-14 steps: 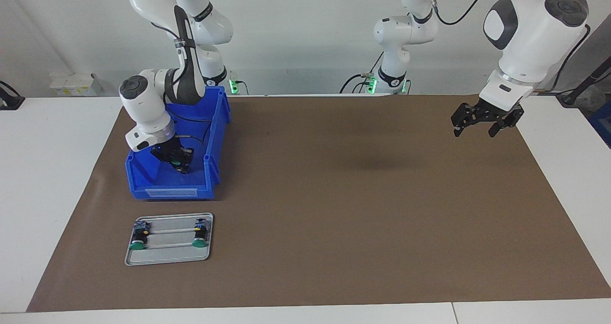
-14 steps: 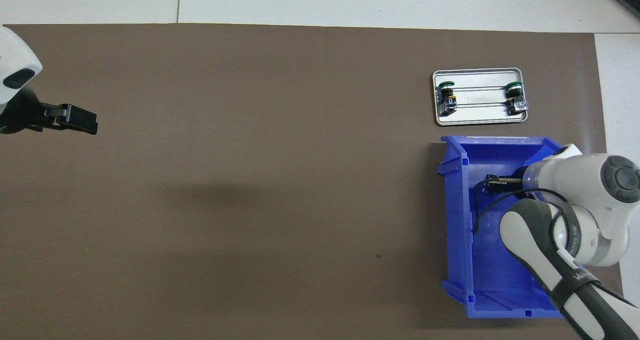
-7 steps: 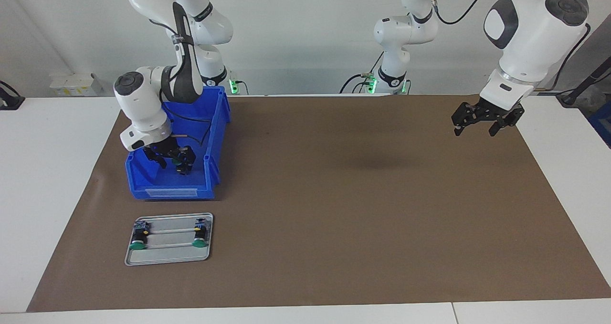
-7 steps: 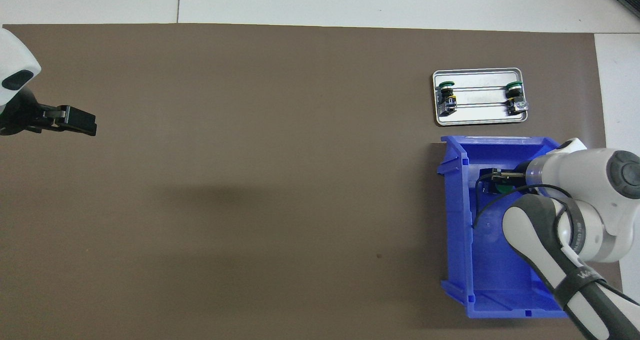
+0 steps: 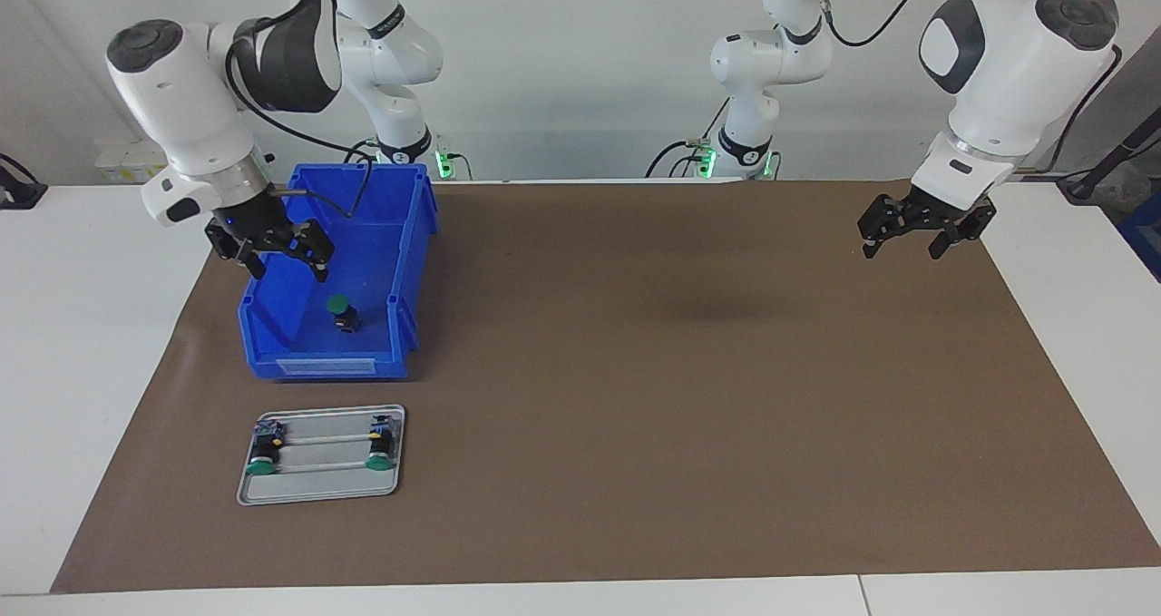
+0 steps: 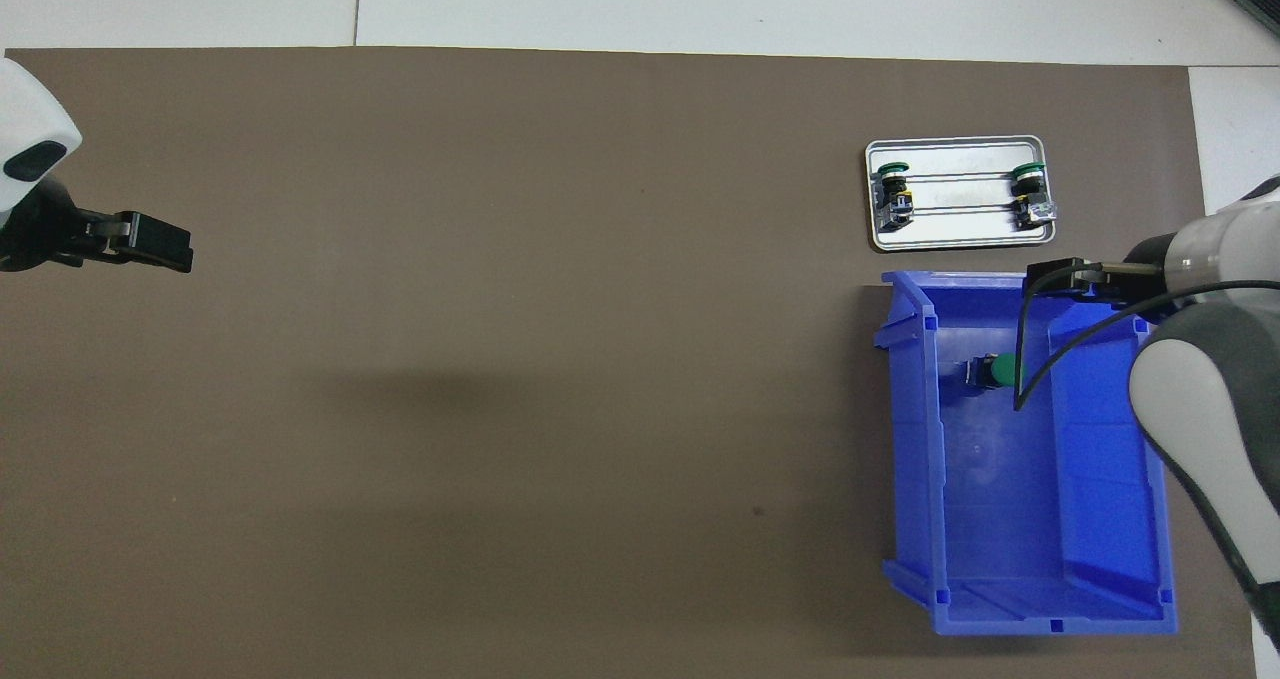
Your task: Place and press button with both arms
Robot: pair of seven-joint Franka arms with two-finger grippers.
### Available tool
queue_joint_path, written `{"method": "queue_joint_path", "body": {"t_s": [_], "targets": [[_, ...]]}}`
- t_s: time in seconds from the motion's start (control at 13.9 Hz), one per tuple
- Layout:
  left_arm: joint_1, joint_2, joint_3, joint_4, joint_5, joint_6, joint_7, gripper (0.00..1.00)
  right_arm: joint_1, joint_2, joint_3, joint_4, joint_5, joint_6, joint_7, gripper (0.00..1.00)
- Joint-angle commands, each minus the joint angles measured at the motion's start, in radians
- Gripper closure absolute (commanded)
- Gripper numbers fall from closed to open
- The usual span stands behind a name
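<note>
The button stands on the floor of the blue bin, at the right arm's end of the worktop. The right gripper hangs over the bin, fingers released and empty. The left gripper waits over the brown mat, fingers released too.

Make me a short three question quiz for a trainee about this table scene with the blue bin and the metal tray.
1. True or false: the right gripper holds the small green-capped push button.
2. Where does that button stand? A) on the brown mat B) in the blue plastic bin C) on the flat metal tray
3. How many green-capped buttons lie on the tray?

Key: 1. False, it hangs open over the bin's edge. 2. B. 3. Two. The left gripper waits open over the mat.
</note>
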Motion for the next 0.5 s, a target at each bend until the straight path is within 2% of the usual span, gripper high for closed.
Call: {"method": "queue_joint_path", "body": {"t_s": [0.0, 0.22, 0.43], "targets": [[0.007, -0.032, -0.005, -0.036, 0.016, 0.010, -0.012, 0.00, -0.007, 0.027, 0.016, 0.150, -0.017, -0.163, 0.009, 0.00], [0.007, -0.032, -0.005, -0.036, 0.016, 0.010, -0.012, 0.00, 0.090, 0.004, 0.019, 0.154, -0.078, -0.225, 0.138, 0.00], [0.007, -0.033, -0.005, -0.036, 0.016, 0.010, -0.012, 0.00, 0.111, -0.011, 0.014, 0.205, -0.064, -0.258, 0.158, 0.00]]}}
